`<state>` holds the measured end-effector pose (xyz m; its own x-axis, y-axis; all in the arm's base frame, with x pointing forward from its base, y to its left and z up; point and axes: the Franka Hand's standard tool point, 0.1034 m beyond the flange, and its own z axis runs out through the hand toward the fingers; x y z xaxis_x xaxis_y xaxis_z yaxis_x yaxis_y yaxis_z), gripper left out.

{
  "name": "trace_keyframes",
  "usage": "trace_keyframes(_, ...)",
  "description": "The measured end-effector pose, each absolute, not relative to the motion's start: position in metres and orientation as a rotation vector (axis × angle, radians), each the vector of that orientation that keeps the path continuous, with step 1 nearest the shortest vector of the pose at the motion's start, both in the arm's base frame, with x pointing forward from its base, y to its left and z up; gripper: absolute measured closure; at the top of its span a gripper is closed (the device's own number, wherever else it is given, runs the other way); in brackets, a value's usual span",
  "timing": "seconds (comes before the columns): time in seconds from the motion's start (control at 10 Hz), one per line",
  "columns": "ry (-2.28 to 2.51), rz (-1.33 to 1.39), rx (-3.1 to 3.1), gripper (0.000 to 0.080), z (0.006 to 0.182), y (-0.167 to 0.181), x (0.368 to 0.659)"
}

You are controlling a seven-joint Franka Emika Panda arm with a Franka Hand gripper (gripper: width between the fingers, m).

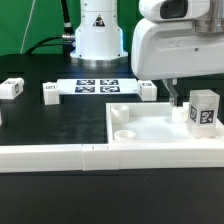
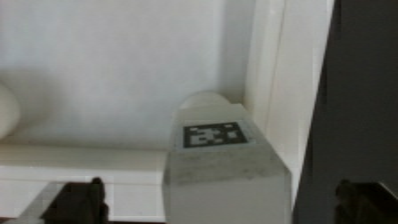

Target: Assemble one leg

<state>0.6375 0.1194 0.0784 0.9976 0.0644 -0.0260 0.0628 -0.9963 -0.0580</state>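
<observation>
Here, leg (image 1: 204,110) (image 2: 217,150) bearing black-and-white tag, no readable writing

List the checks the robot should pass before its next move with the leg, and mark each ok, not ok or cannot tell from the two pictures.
1. Leg stands upright on the tray: ok.
2. Leg's tag faces the exterior camera and reads clearly: ok.
3. Hand lined up with the leg: ok in the wrist view, where the leg sits between the fingers.
4. Hand closed on the leg: not ok; the fingers show at both sides with gaps to the leg.
5. Tray corner hole free of parts: ok.
6. Spare legs out of the arm's way on the table: ok.
</observation>
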Motion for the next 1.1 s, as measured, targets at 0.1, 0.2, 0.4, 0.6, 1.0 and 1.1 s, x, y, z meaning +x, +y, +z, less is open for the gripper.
trace_keyframes(0.1,-0.098,0.043,-3.083,0.015,0.0783,0.1193,0.6375)
trace_keyframes(0.2,-0.098,0.043,-3.083,0.0262,0.0783,0.1193,0.6375)
trace_keyframes(0.4,-0.098,0.043,-3.083,0.0414,0.0783,0.1191,0.6375)
trace_keyframes(0.6,-0.025,0.045,-3.085,0.0509,0.0783,0.1191,0.6375)
trace_keyframes(1.0,0.411,0.059,-3.046,0.0509,0.0784,0.1195,0.6375)
trace_keyframes(1.1,0.563,0.065,-3.026,0.0509,0.078,0.1181,0.6372)
